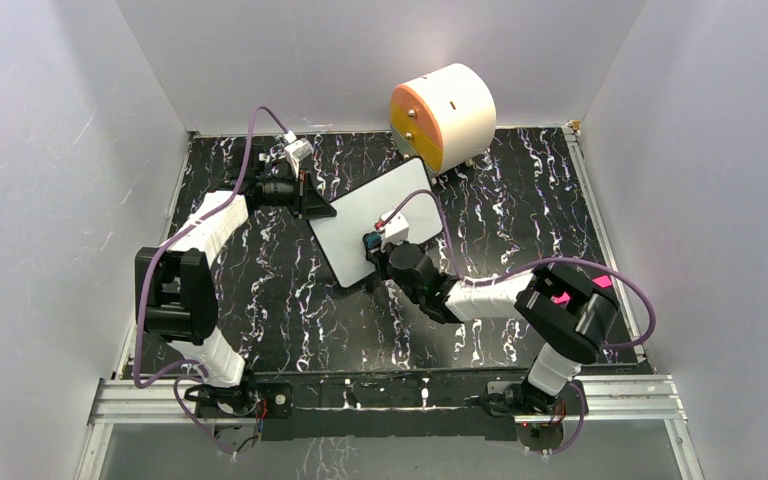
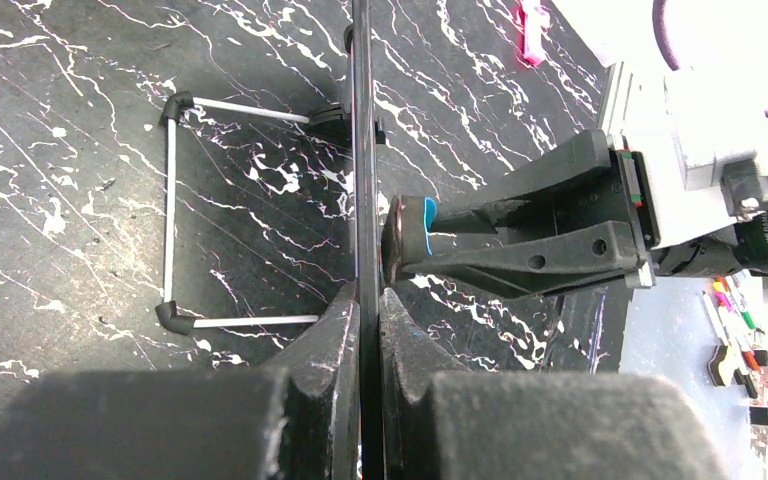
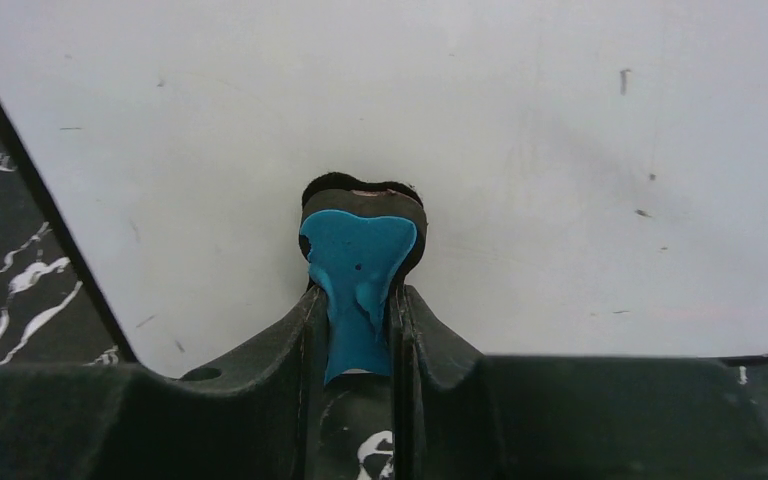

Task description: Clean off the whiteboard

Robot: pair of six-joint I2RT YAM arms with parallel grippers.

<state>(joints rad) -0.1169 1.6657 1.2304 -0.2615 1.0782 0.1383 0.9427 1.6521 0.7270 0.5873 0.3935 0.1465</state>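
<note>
The whiteboard [image 1: 355, 208] is a white board with a thin black frame, standing tilted on the dark marbled table. My left gripper [image 1: 318, 209] is shut on its left edge. In the left wrist view the board is edge-on [image 2: 363, 150], clamped between my fingers [image 2: 365, 310]. My right gripper [image 1: 372, 243] is shut on a blue eraser [image 3: 358, 262] with a dark pad, and presses it against the board's white face [image 3: 540, 150]. Only a few small dark specks [image 3: 623, 80] show on that face. The right gripper and eraser also show in the left wrist view [image 2: 405, 240].
A round cream-and-orange drawer unit [image 1: 445, 112] stands at the back, just beyond the board's far corner. The board's wire stand [image 2: 170, 210] sticks out behind it. White walls close in on the left, back and right. A metal rail [image 1: 390, 395] runs along the near edge.
</note>
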